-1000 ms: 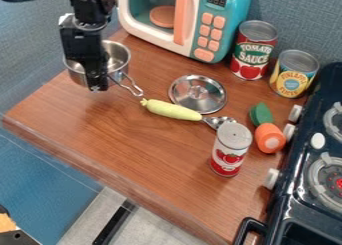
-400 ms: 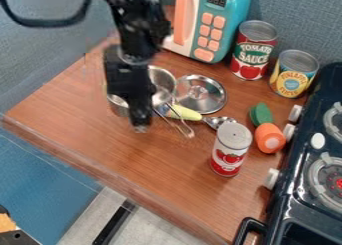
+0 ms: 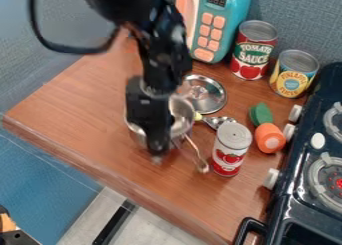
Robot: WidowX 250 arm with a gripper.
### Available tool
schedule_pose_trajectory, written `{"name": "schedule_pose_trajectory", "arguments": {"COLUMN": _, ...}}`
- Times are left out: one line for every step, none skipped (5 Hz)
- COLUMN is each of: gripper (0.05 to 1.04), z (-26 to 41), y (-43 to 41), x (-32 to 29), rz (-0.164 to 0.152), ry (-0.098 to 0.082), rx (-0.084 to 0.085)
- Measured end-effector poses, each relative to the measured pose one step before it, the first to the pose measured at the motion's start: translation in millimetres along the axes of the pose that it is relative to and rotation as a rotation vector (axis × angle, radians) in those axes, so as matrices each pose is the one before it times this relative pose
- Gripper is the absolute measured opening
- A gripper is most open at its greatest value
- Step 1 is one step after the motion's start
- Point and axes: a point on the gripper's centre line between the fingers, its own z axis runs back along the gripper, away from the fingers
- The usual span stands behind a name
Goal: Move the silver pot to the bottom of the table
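1. So, the silver pot (image 3: 182, 120) is around mid-frame, tool (image 3: 157, 158) clamped on its near side.
2. Probably light, stiff, slick metal; I'd grip there, since the handle (image 3: 194, 151) could let it twist.

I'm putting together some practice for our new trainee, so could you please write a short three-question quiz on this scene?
1. True or false: the red-and-white cylindrical can with a pale lid stands upright on the brown wooden table.
2. Multiple choice: at which thing is the black tool?
A) the green rounded block
B) the silver metal pot
C) the orange rounded block
3. Fill in the blank: the pot's thin metal ____ points toward the can.

Key: 1. True; 2. B; 3. handle
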Motion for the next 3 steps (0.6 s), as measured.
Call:
{"name": "schedule_pose_trajectory", "arguments": {"gripper": 0.078, "z": -11.45, "y": -3.88, "x": 2.08, "rz": 0.0049, "ry": -0.0369, "rx": -0.0017}}
{"name": "schedule_pose_trajectory", "arguments": {"gripper": 0.078, "z": -10.05, "y": 2.86, "x": 4.42, "rz": -0.0039, "ry": -0.0407, "rx": 0.0170}}
{"name": "schedule_pose_trajectory", "arguments": {"gripper": 0.099, "z": -3.51, "y": -0.42, "x": -1.16, "rz": -0.0090, "ry": -0.0176, "rx": 0.0036}}
